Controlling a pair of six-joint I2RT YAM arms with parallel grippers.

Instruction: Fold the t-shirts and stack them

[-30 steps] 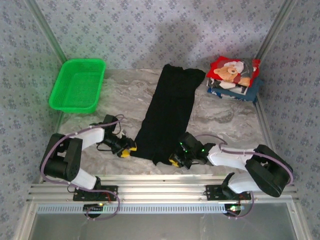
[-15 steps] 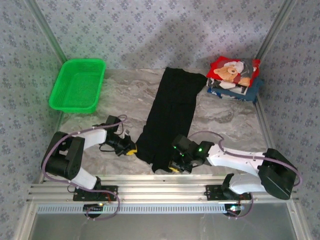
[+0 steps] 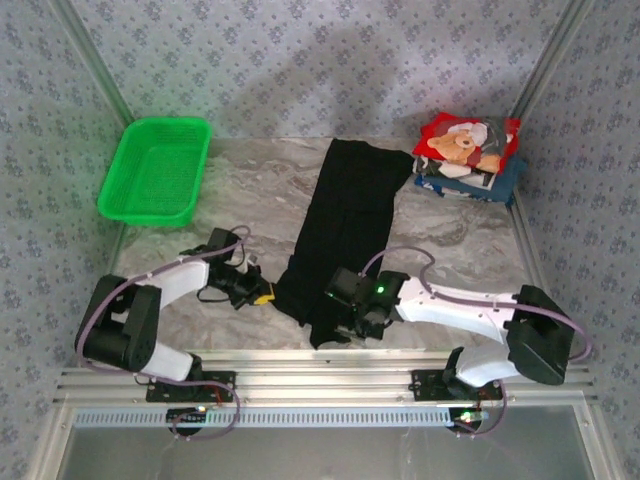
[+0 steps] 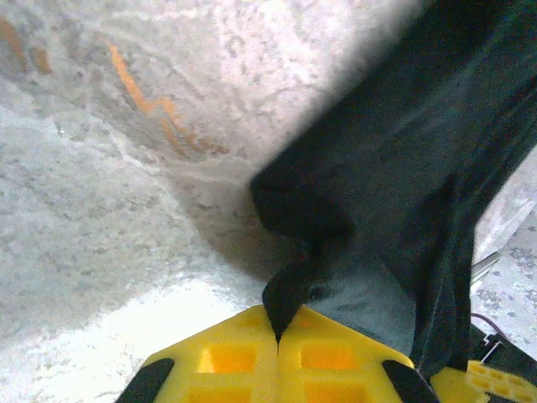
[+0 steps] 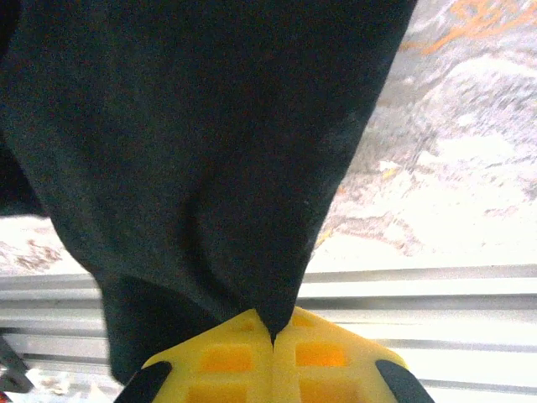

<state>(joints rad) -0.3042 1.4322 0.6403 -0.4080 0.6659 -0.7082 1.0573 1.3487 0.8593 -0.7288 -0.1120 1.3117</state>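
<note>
The right tool (image 5: 273,334) has moved up a little, bunching the black t-shirt (image 3: 345,220) hem.
Both tools are clamped on the hem directly in front.

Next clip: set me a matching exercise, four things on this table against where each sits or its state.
1 green basket
2 black t-shirt
3 teddy-bear t-shirt
4 left end effector

A atop the folded pile, far right
B far-left corner
C shut on the black cloth
D spread down the middle

Pairs: 1-B, 2-D, 3-A, 4-C
</note>
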